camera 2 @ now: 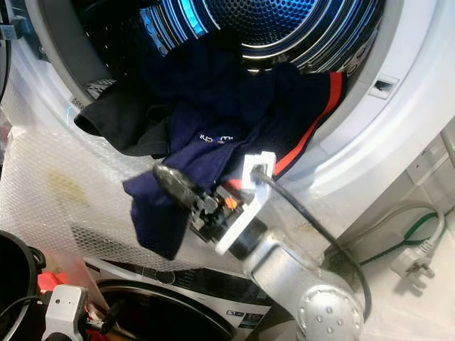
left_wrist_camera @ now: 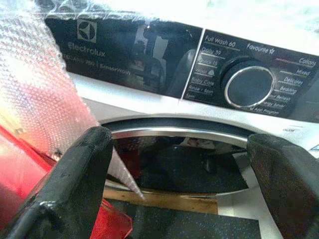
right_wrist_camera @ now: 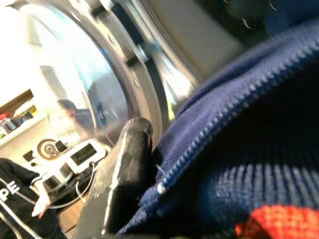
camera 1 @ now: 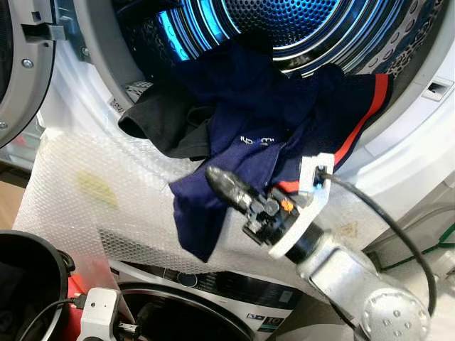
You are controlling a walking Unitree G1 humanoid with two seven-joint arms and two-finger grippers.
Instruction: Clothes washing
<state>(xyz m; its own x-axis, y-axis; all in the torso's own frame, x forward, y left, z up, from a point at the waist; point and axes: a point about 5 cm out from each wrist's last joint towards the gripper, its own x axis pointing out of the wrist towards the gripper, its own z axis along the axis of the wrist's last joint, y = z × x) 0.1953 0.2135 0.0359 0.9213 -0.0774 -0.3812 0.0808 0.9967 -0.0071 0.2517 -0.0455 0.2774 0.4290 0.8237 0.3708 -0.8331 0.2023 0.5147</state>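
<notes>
Bubble wrap [camera 1: 78,185] drapes the white front below the upper machine's open drum [camera 1: 298,21], whose ribs glow blue at the frame's top. From the drum mouth spills a navy jacket [camera 1: 234,142] (red stripe along one edge, zipper visible at the wrist), hanging to mid-frame beside a black garment [camera 1: 160,124] on its left. The right claw [camera 1: 231,186], lower centre, is pressed into the navy cloth; whether it grips cannot be told. The left claw [left_wrist_camera: 179,174], fingers spread, faces the lower washer's control panel [left_wrist_camera: 164,55].

Right tool [camera 1: 231,186] raised, grip unclear; left tool [left_wrist_camera: 179,169] spread.
</notes>
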